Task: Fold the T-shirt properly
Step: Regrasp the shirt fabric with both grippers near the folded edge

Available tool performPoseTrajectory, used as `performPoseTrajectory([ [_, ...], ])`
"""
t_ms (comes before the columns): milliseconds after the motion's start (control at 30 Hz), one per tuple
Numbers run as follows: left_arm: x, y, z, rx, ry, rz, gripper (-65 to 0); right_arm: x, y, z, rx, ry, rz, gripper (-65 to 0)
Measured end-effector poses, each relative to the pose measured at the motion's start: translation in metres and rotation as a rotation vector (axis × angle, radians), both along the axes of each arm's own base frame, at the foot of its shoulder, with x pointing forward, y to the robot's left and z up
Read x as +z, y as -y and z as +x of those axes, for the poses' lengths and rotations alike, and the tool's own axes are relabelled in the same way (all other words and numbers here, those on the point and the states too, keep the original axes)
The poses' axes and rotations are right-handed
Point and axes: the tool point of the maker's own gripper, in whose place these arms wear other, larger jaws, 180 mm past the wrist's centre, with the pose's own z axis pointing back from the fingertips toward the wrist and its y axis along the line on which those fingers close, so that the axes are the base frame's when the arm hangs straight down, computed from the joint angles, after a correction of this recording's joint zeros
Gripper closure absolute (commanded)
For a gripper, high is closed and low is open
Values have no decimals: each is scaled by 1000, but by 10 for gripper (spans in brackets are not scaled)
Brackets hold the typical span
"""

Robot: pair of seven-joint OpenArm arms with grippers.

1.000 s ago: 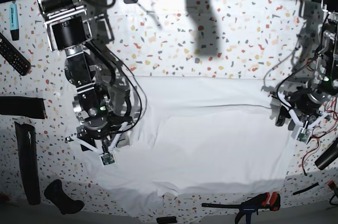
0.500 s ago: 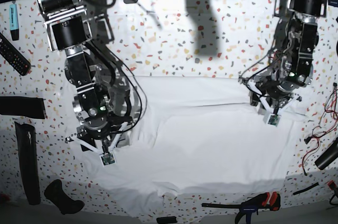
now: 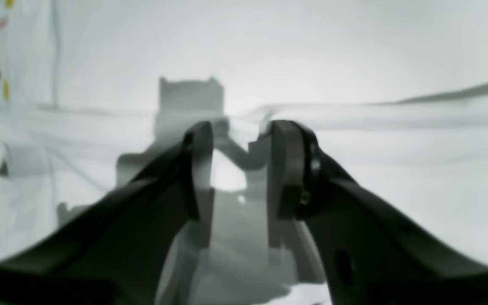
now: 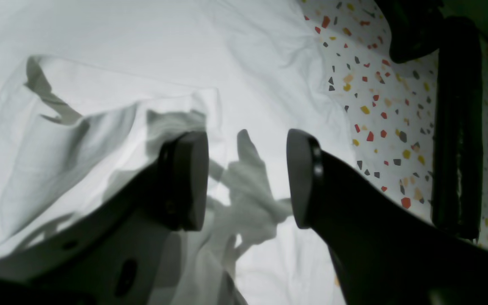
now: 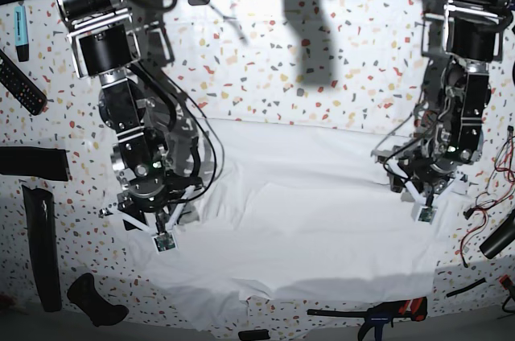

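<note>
The white T-shirt (image 5: 314, 196) lies spread across the middle of the speckled table, with folds and wrinkles. My left gripper (image 5: 420, 204) hovers over its right side. In the left wrist view this gripper (image 3: 242, 135) is open, close above a fold in the cloth (image 3: 354, 51), with nothing between the fingers. My right gripper (image 5: 161, 232) is over the shirt's left edge. In the right wrist view it (image 4: 244, 144) is open, and a small bunched ridge of cloth (image 4: 248, 190) lies under the gap beside a loose folded flap (image 4: 100, 127).
A remote (image 5: 20, 84) and a blue marker (image 5: 22, 31) lie at the far left. Black objects (image 5: 44, 244) lie along the left edge, and one shows in the right wrist view (image 4: 456, 127). A clamp (image 5: 386, 309) lies at the front. A black cylinder (image 5: 499, 236) and red wires are at the right.
The left arm swung in from the table's right edge over the shirt's right side, then came down. The right arm has not moved.
</note>
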Motion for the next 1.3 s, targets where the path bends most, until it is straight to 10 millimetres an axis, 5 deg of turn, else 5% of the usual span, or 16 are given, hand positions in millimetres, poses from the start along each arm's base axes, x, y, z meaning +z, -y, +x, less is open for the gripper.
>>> performPoseTrajectory([
  [200,14,3,13,-5,120,-26,-226,-1,0,-1,-3,-7,0,-297],
  [467,-16,-6,9,9,82,-40,-226,-3,1,-1,-8,-17,3,-297],
  [867,35,-9,55,15,155,-30,-225,-10,5,-6,-29,-63,-2,-297],
  [1067,33,-13,39,-12,144,-86,-226,-16,9,-18,-28,-76,-47,-297],
  [1300,17,-32,6,-15,122,-60,-226,-13,-22,-51,43,-36,45,-297],
])
